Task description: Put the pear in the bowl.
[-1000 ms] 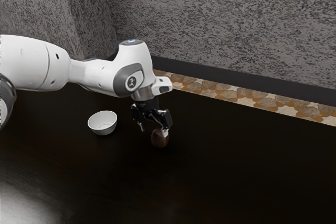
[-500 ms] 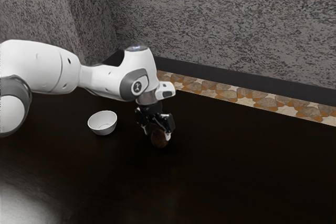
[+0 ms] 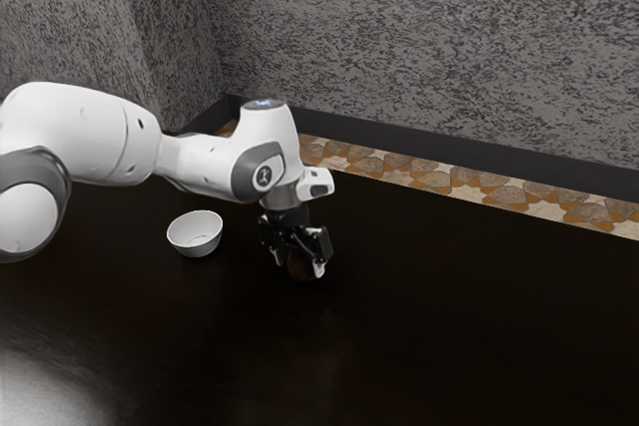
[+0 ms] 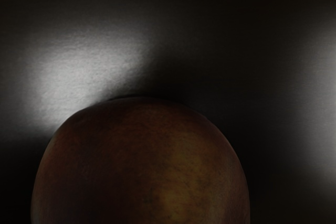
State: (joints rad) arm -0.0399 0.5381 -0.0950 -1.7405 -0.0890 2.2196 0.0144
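- A pear (image 3: 302, 268) sits at the black gripper (image 3: 300, 265) of a white robot arm (image 3: 90, 132), low at the dark bench (image 3: 419, 346); whether its underside touches the surface is not clear.
- The jaws point down around the fruit; whether they are pinching it or standing loose cannot be told.
- A white bowl (image 3: 195, 236) stands upright on the bench, apart from the pear, between nine and ten o'clock from it in the exterior view, the pale inside in sight.
- The arm reaches in from about ten o'clock in the exterior view, its wrist bent down above the pear.
- Seen from the wrist, the pear shows a rounded, reddish-brown skin with a dull yellow patch, close under the hand, and light gleams off the bench beside it.
- Another pale gleam (image 3: 45, 386) lies on the bench at eight o'clock from the pear in the exterior view.
- Beyond the bench, toward one o'clock, runs a strip of tan and brown stone pattern (image 3: 429, 179), with a mottled gray wall (image 3: 429, 47) behind.
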